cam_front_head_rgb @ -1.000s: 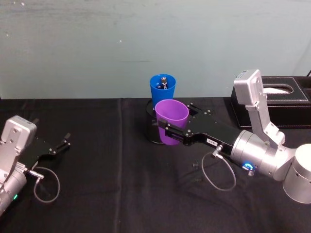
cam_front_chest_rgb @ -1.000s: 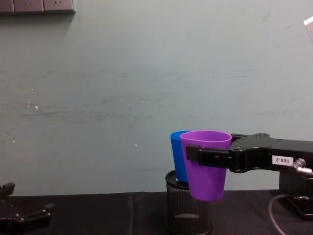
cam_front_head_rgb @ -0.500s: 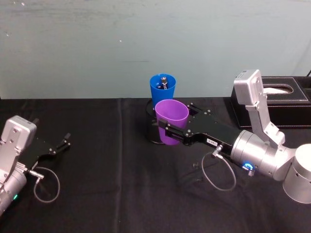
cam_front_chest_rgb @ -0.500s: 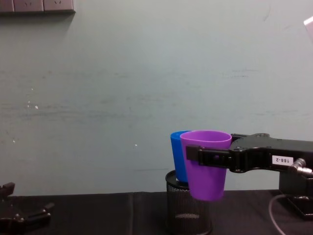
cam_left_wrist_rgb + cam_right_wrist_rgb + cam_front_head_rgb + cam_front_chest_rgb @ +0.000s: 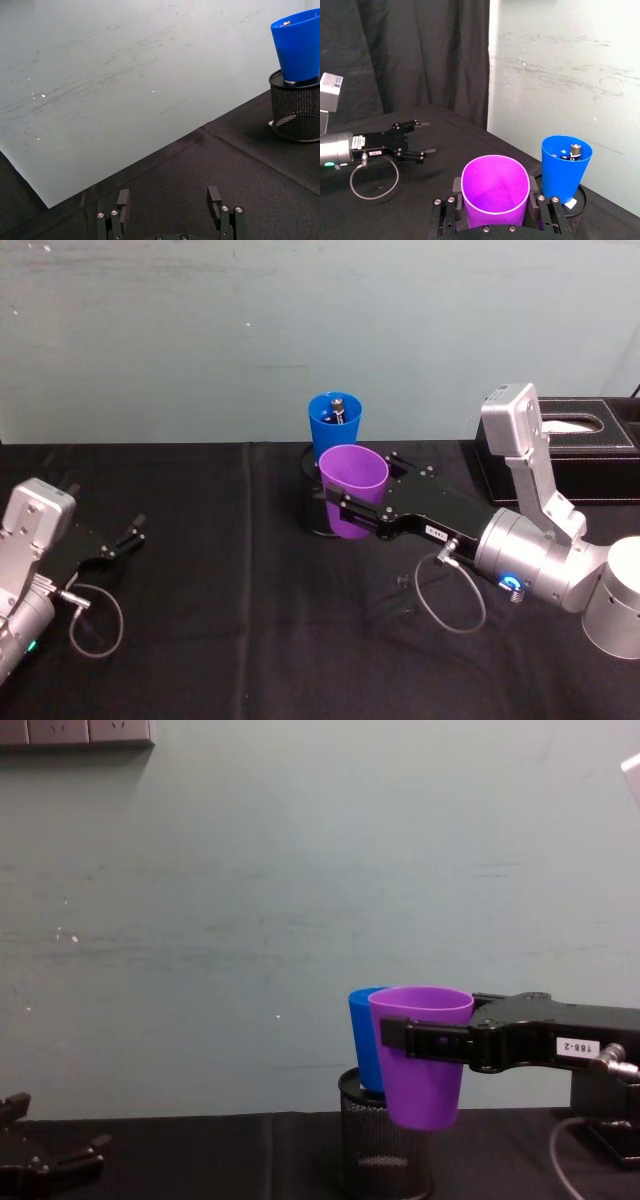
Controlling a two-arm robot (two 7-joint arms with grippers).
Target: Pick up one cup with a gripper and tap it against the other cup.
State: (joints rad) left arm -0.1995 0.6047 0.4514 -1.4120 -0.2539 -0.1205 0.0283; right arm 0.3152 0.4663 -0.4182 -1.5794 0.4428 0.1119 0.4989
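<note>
At about 8 o'clock on the table (image 5: 250, 640), which has a black cloth over it, the left gripper (image 5: 128, 532) (image 5: 168, 200) (image 5: 422, 137) (image 5: 45, 1160) rests low, close to the cloth. Its jaws stand wide apart and hold nothing. A thin cable loop (image 5: 95, 620) lies beside its wrist.

Near 12 o'clock, close to the pale wall, a black mesh pen holder (image 5: 297, 112) (image 5: 385, 1155) (image 5: 577, 200) stands on the cloth. The blue cup (image 5: 335, 425) (image 5: 297, 47) (image 5: 566, 167) (image 5: 362, 1040) sits upright in the top of this holder, and its rim is well above the mesh. Inside the blue cup small things like batteries (image 5: 575, 149) are lying.

The purple cup (image 5: 353, 485) (image 5: 495, 192) (image 5: 420, 1080) is at about 5 o'clock from the blue cup, just beside it. It is upright and lifted off the table, with its bottom level with the top part of the holder. From the chest it covers part of the blue cup, but from the right wrist a narrow gap shows between the two cups, so they are apart.

The right gripper (image 5: 345, 508) (image 5: 420, 1040) (image 5: 495, 200) reaches in from about 4 o'clock. Its long black jaws are closed around the purple cup, one finger on each side a little below the rim. A small white label (image 5: 577, 1046) is on the black gripper body.

At about 2 o'clock a black tissue box (image 5: 570, 455) stands behind the right arm.
</note>
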